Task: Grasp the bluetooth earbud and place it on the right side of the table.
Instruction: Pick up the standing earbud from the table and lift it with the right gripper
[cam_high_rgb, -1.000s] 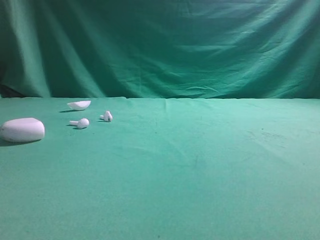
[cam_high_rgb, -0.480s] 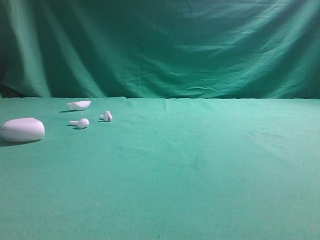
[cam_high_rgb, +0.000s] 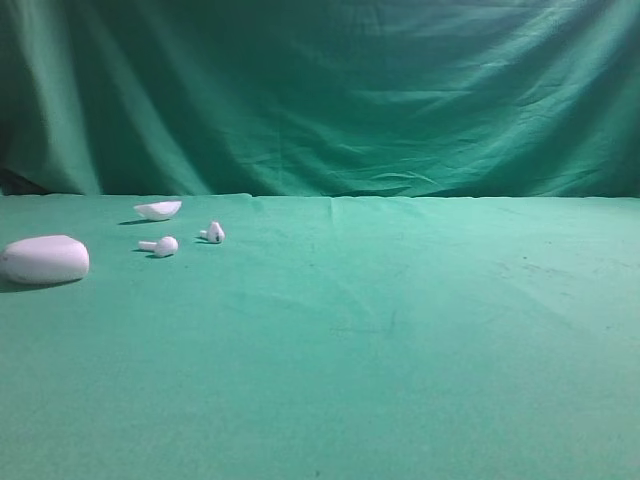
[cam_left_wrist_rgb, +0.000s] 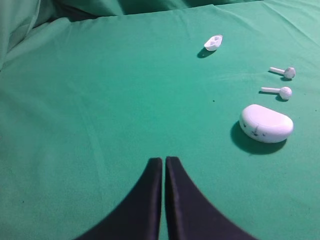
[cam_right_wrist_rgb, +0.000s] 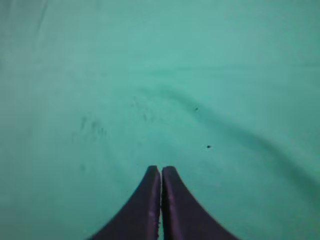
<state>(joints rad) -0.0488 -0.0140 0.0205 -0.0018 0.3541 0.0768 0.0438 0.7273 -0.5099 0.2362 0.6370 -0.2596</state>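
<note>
Cloth-covered table (cam_high_rgb: 400, 340) spans the whole scene, its right side bare, presumably left free as the drop zone. At far left lies the white oval case (cam_high_rgb: 45, 259), with its detached lid (cam_high_rgb: 159, 209) behind. The bluetooth earbud (cam_high_rgb: 213, 233), dark-marked, rests just right of the plain earbud (cam_high_rgb: 161, 245), well apart from either arm. The left gripper (cam_left_wrist_rgb: 164, 161) and right gripper (cam_right_wrist_rgb: 161, 170) hang with jaws pressed together, holding nothing; neither has begun its reach.
</note>
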